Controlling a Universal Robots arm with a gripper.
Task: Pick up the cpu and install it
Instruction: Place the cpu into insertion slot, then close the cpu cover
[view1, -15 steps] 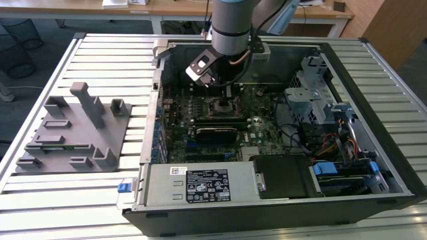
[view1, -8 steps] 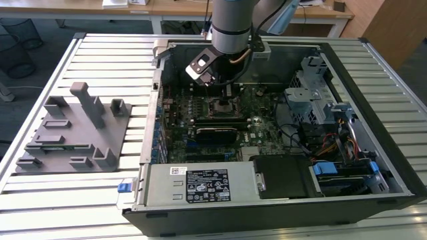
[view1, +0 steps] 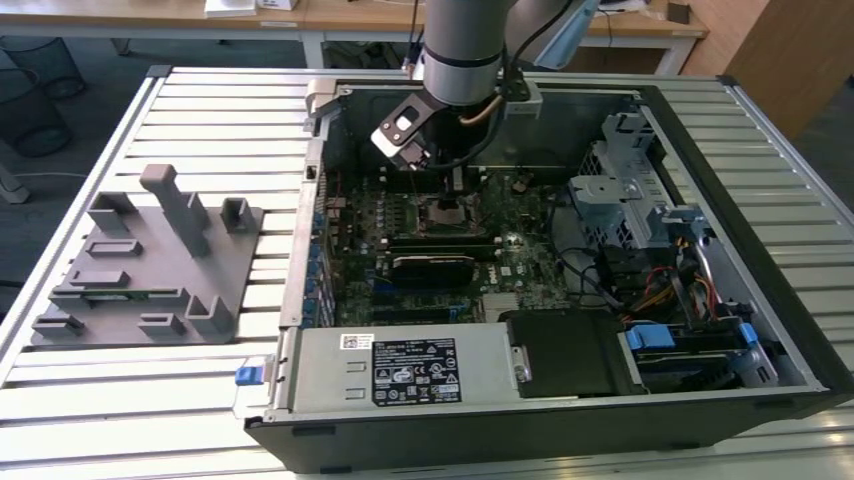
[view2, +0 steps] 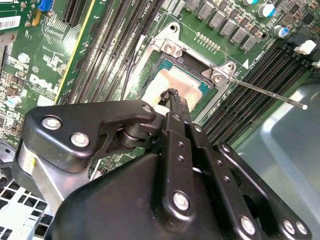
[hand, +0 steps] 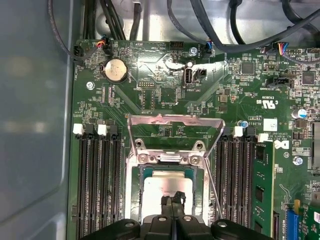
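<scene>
Silver-grey metal, square and flat: the cpu lies seated in the socket on the green motherboard, with a thin tan-green rim along its edges. Being square, it offers no long axis. The hand stands straight over it. Its two black fingers are pressed together with nothing between them, tips at or just above the chip's top; whether they touch cannot be told. The socket's metal load plate is hinged up and open, and its thin lever sticks out free. In the exterior view, long black memory slots lie at 6 o'clock from the hand. A grey parts fixture lies at 9 o'clock on the slatted worktop, outside the open computer case.
</scene>
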